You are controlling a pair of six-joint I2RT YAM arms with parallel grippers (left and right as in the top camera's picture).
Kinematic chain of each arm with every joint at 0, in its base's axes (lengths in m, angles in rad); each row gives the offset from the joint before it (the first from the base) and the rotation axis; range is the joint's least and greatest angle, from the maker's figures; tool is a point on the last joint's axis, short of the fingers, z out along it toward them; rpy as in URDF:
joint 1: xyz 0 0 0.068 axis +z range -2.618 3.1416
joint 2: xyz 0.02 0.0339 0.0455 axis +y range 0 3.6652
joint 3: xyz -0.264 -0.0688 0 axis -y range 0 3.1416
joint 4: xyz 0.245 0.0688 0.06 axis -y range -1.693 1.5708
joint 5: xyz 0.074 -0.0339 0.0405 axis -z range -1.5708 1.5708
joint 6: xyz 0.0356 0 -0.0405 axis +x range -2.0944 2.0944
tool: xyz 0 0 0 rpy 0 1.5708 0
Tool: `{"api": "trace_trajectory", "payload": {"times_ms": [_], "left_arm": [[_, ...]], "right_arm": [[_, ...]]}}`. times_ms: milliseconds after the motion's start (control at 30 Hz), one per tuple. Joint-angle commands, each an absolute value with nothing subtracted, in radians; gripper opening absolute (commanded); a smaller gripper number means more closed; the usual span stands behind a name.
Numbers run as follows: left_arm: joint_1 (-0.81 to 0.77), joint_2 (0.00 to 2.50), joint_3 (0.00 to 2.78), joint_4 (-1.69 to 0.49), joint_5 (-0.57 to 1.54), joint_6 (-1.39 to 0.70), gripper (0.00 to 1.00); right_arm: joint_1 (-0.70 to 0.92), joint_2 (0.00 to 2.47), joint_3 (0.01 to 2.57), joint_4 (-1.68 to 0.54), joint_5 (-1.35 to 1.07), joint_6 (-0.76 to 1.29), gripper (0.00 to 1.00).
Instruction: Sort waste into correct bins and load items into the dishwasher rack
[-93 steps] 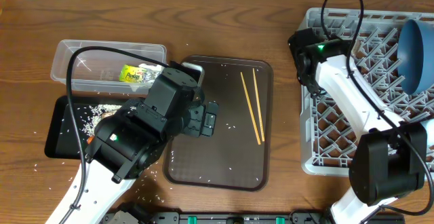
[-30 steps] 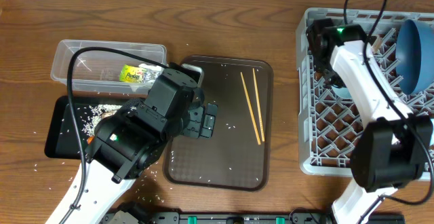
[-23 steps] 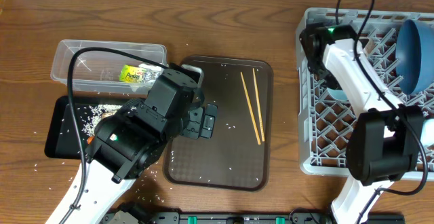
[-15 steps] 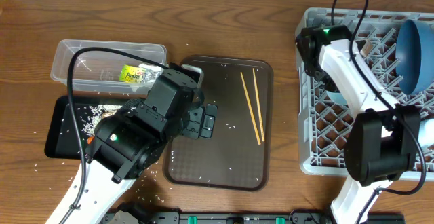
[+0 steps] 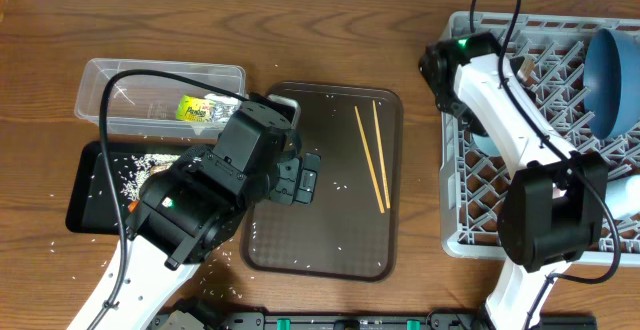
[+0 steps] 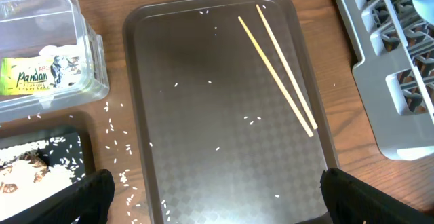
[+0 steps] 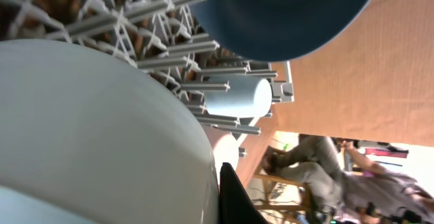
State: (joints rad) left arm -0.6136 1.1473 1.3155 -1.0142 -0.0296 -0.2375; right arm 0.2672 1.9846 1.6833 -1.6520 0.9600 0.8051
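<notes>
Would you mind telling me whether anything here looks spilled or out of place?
Yes: white rice-like grains are scattered over the wooden table between the black tray and the brown serving tray, with a few on the serving tray itself. Nothing looks damaged.

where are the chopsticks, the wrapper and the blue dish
chopsticks (image 6: 275, 77), left wrist view, middle of one stick
wrapper (image 6: 34, 76), left wrist view, on its yellow-green printed face
blue dish (image 5: 615, 70), overhead view, middle of its visible blue face
</notes>
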Motion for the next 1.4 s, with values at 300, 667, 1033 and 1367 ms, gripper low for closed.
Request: {"api": "trace_trajectory", "payload": {"times_ms": [300,667,1033,1367], "left_arm": [[-0.612,1.148,1.326,-1.017,-0.038,-0.229,0.98],[-0.612,1.148,1.326,-1.016,-0.037,-0.229,0.98],[-0.612,1.148,1.326,-1.017,-0.037,-0.229,0.98],[-0.612,1.148,1.326,-1.017,-0.037,-0.229,0.98]], "right_arm": [[0.165,1.985,1.729,-1.62,1.063,0.931,0.01],[0.14,1.986,1.699,-1.582,1.066,0.926,0.01],[0.149,1.987,1.589,-1.495,1.078,0.867,0.01],[0.219,1.988,1.586,-1.46,1.047,0.866,0.01]]}}
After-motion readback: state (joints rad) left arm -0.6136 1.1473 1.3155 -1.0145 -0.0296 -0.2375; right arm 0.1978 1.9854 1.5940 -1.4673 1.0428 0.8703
